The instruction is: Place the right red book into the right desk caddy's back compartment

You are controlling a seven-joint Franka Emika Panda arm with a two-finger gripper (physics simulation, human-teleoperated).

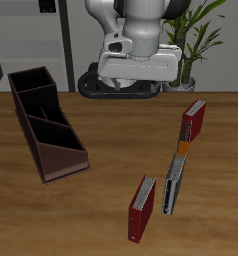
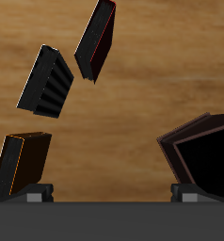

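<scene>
The right red book (image 1: 142,208) lies on the table near the front edge, dark red with a pale page edge; it also shows in the wrist view (image 2: 95,40). The right desk caddy (image 1: 46,122) stands apart from it across the table, maroon-brown with a black inside. Its back compartment (image 1: 31,80) is the squarish section at the tall end, farthest back. Part of the caddy shows in the wrist view (image 2: 200,151). My gripper (image 1: 124,72) hangs high at the table's back, far from the book and the caddy. It is open and empty, with its fingers (image 2: 34,193) wide apart.
A grey-black book (image 1: 172,183) lies beside the dark red book. A shorter, brighter red book and an orange one lie farther back. Both show in the wrist view, the grey-black book (image 2: 46,83) and the orange book (image 2: 20,162). A potted plant (image 1: 196,40) stands behind the table.
</scene>
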